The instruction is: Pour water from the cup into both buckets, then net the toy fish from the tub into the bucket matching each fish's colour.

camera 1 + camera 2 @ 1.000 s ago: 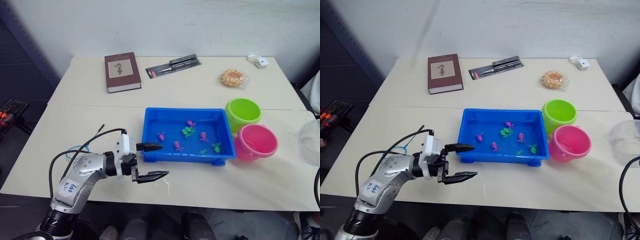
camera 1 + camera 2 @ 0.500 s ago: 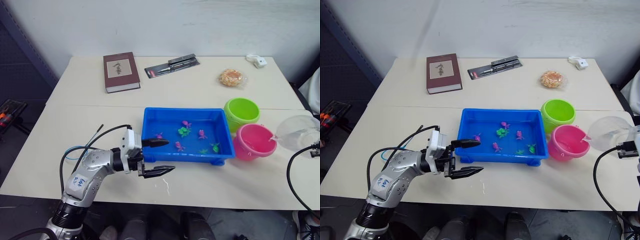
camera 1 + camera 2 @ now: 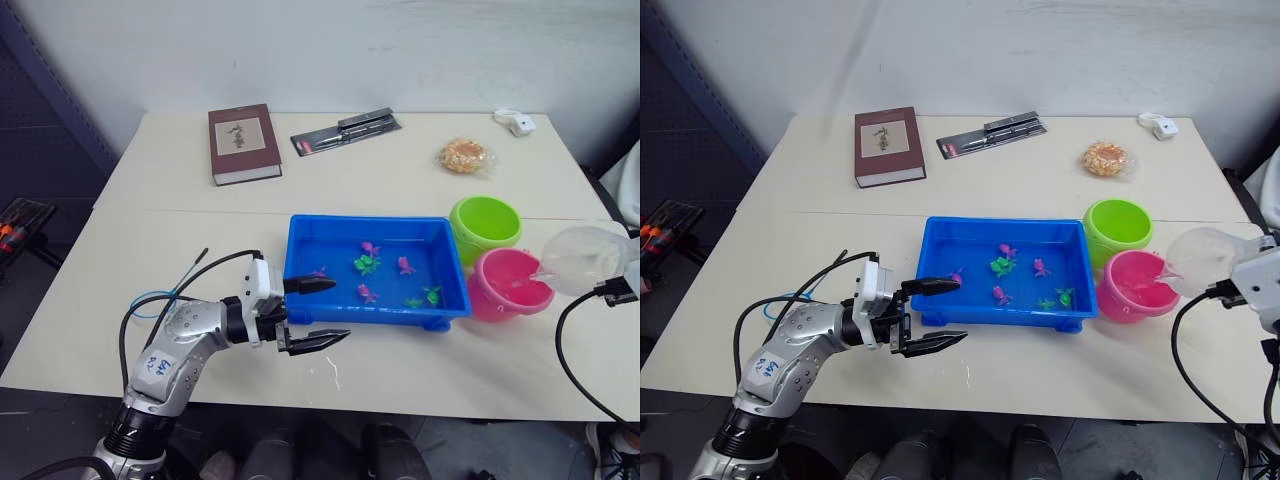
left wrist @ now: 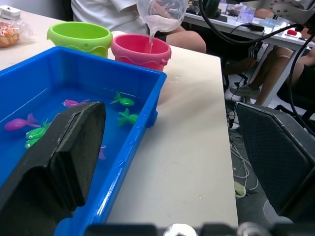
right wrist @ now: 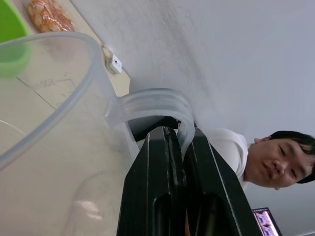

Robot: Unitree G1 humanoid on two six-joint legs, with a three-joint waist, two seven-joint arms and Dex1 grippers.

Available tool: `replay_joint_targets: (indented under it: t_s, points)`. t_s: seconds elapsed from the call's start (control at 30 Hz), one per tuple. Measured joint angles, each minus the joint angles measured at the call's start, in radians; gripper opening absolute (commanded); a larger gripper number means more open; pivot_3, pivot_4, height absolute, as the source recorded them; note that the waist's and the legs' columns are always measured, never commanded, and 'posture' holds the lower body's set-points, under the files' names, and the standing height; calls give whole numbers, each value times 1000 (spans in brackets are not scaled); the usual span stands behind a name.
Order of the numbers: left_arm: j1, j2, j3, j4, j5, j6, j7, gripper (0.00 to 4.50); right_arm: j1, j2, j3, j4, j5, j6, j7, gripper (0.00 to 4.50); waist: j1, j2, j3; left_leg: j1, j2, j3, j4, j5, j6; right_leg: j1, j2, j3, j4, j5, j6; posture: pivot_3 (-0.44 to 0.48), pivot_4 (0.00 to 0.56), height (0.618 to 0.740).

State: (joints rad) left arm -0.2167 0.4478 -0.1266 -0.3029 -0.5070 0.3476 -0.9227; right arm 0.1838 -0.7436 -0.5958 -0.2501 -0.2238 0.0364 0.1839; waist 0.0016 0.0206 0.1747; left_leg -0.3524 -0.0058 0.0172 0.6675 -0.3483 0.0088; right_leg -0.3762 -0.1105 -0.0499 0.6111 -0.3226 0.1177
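From the head views I see my right hand (image 3: 1238,285) holding the cup (image 3: 1198,262) tipped over the pink bucket (image 3: 1137,286), spout down toward its rim; the green bucket (image 3: 1118,228) stands just behind, touching the tub (image 3: 940,262). My left hand (image 3: 310,313) hovers wide and empty at the tub's near left corner.

The left wrist view shows a thin stream falling from the cup into the pink bucket, and fish (image 4: 123,101) floating in the tub.

In the right wrist view my fingers (image 5: 157,162) pinch the cup's handle (image 5: 152,104). The cup looks light, thin and slick, probably flexing if squeezed, so the handle is the safe hold.
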Motion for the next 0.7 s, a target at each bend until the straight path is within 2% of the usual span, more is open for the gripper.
replay_joint_targets:
  t_s: [0.7]
  points:
    - [0, 3, 1, -3, 9, -25, 8, 4500, -45, -1, 40, 38, -142, -93, -26, 65, -1, 0, 0, 0, 0, 0, 0, 0, 0, 0, 0, -1, 1, 0, 0, 0, 150, 738]
